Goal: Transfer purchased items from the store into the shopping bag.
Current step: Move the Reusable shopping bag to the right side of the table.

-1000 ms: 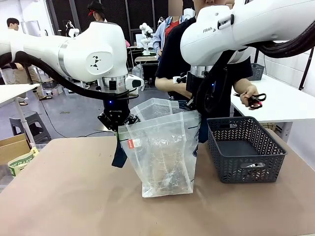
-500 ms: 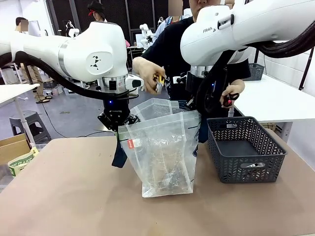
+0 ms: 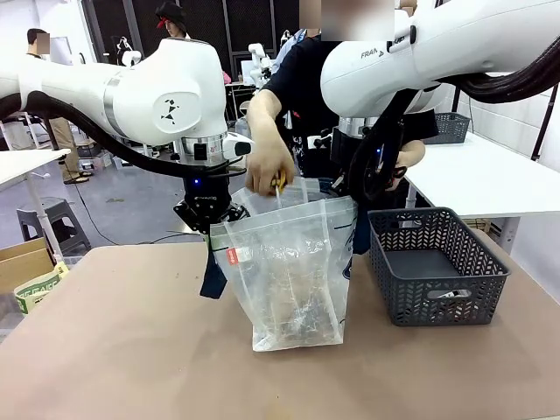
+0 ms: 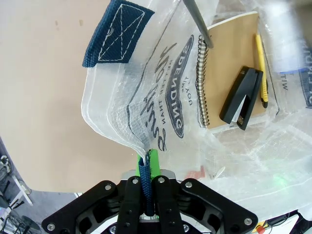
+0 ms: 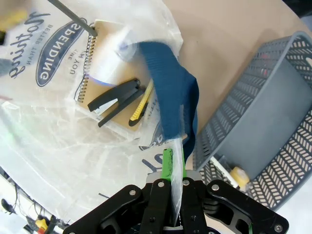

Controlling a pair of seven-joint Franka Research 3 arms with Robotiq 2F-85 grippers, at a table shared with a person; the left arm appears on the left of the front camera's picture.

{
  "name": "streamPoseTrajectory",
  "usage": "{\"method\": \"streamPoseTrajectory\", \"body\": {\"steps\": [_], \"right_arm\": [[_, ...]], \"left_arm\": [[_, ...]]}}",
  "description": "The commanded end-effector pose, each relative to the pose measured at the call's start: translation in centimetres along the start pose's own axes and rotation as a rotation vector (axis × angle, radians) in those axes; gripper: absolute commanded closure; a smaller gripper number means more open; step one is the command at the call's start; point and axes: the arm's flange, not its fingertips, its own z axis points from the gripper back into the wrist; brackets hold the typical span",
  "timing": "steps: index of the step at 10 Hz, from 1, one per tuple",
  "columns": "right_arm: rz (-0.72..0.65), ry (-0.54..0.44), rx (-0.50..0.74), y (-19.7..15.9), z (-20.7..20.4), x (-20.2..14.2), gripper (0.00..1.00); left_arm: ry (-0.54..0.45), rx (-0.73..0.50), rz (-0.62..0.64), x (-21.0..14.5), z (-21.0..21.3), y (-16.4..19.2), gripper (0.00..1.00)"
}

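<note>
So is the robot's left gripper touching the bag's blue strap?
Touching. In the left wrist view the left gripper has its jaws shut on the navy strap, pinched between its green pads.

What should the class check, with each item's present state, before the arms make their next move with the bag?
1. Left hand shut on a strap of the bag: ok.
2. Right hand shut on the bag's clear plastic edge: ok.
3. Bag mouth held open: ok.
4. Person's hand clear of the mouth: not ok, it is at the mouth with a yellow item.
5. Basket emptied: not ok, a small item lies inside.
6. Grips firm enough for a lift: cannot tell.
</note>
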Motion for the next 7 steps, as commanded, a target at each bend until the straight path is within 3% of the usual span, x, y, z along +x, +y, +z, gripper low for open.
{"method": "streamPoseTrajectory", "body": {"steps": [1, 7], "right_arm": [[-0.007, 0.005, 0.0, -0.31, 0.0, -0.19, 1.0], [-0.007, 0.005, 0.0, -0.31, 0.0, -0.19, 1.0]], "left_arm": [[-0.001, 0.002, 0.011, -0.02, 0.2, 0.31, 1.0], [-0.001, 0.002, 0.011, -0.02, 0.2, 0.31, 1.0]]}}
